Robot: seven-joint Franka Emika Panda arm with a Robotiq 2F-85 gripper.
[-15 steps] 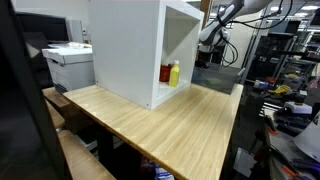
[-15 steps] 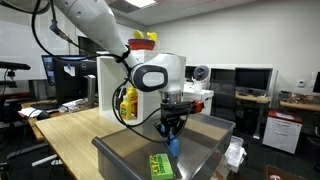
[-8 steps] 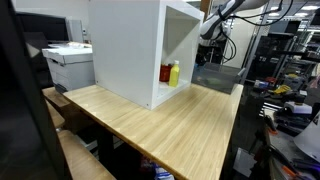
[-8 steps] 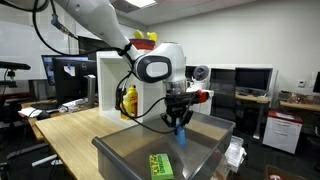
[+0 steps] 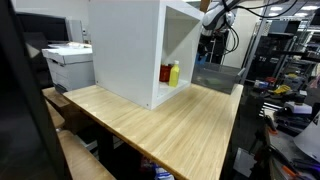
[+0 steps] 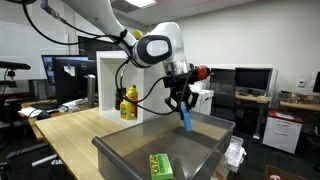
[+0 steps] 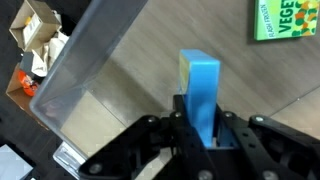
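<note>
Robot arm [image 5: 216, 12] over bin [image 5: 218, 78] beside cabinet [image 5: 125, 45]

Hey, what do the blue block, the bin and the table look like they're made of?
Block: probably thin cardboard, matte blue with a paler yellowish side.
Bin: plastic, with cloudy see-through walls.
Table: pale wood or wood-look laminate, with visible grain lines.

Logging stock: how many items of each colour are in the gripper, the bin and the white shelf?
blue block, in gripper: 1
green box, in bin: 1
yellow bottles, on shelf: 2
red bottle, on shelf: 1
total: 5
</note>
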